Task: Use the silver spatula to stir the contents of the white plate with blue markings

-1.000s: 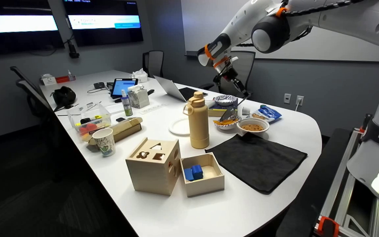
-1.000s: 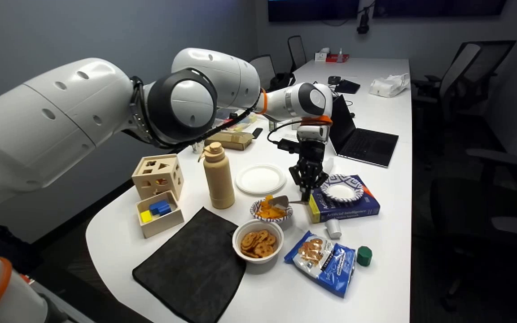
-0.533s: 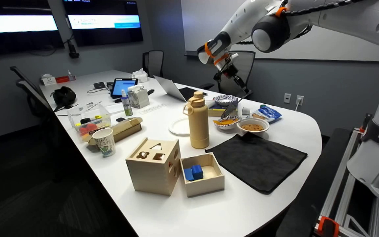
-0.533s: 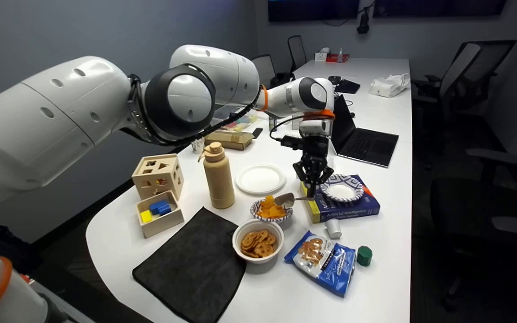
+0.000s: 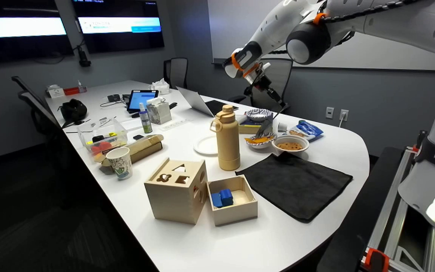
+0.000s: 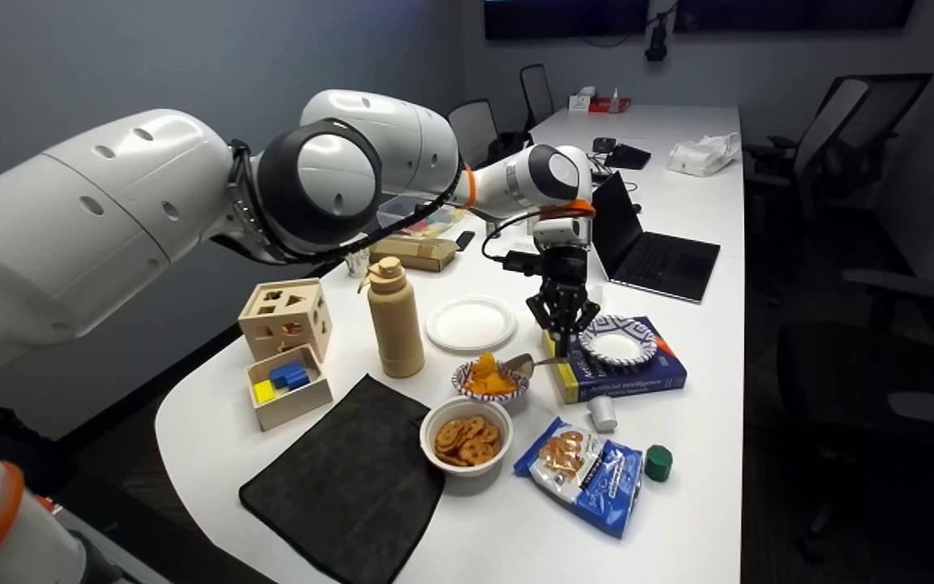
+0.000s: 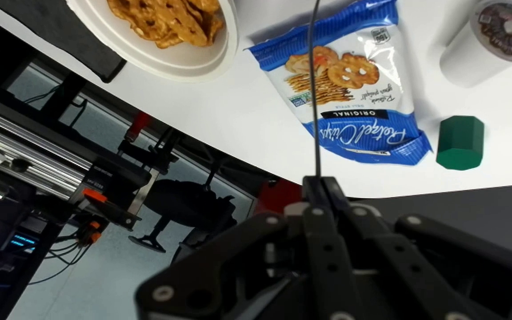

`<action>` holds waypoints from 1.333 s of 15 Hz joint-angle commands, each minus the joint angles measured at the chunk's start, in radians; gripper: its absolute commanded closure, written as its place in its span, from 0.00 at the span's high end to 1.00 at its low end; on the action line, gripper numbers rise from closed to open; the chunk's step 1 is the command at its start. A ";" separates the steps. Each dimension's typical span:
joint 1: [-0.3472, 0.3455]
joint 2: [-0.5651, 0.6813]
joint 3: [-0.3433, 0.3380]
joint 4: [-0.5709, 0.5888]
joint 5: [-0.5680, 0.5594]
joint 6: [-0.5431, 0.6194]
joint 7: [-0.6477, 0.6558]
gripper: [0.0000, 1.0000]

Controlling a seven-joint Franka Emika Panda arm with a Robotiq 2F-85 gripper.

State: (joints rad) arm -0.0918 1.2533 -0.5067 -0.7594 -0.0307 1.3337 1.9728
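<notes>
Grasping silver spatula (image 6: 520,365) in tool (image 7: 320,181); holding it aslant, down to rim of white plate with blue markings (image 6: 462,381), beside orange food (image 6: 485,381); cannot tell whether touching.

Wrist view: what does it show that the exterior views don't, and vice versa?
In the wrist view only: the brown printed lid of the white pod.
In both exterior views only: the blade of the silver spatula, the white plate with blue markings holding orange food, and the tan bottle.
Shared: the gripper closed on the spatula's handle, the blue pretzel bag and the bowl of pretzels.
</notes>
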 commanded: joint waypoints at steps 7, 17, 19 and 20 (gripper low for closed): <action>0.044 0.065 -0.057 0.065 -0.001 -0.126 0.075 0.01; -0.020 0.063 0.157 0.103 -0.138 -0.279 -0.124 0.01; -0.029 0.067 0.176 0.117 -0.126 -0.288 -0.144 0.01; -0.030 0.070 0.182 0.124 -0.124 -0.290 -0.146 0.01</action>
State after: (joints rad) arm -0.0915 1.2867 -0.3636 -0.7469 -0.1503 1.1653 1.8280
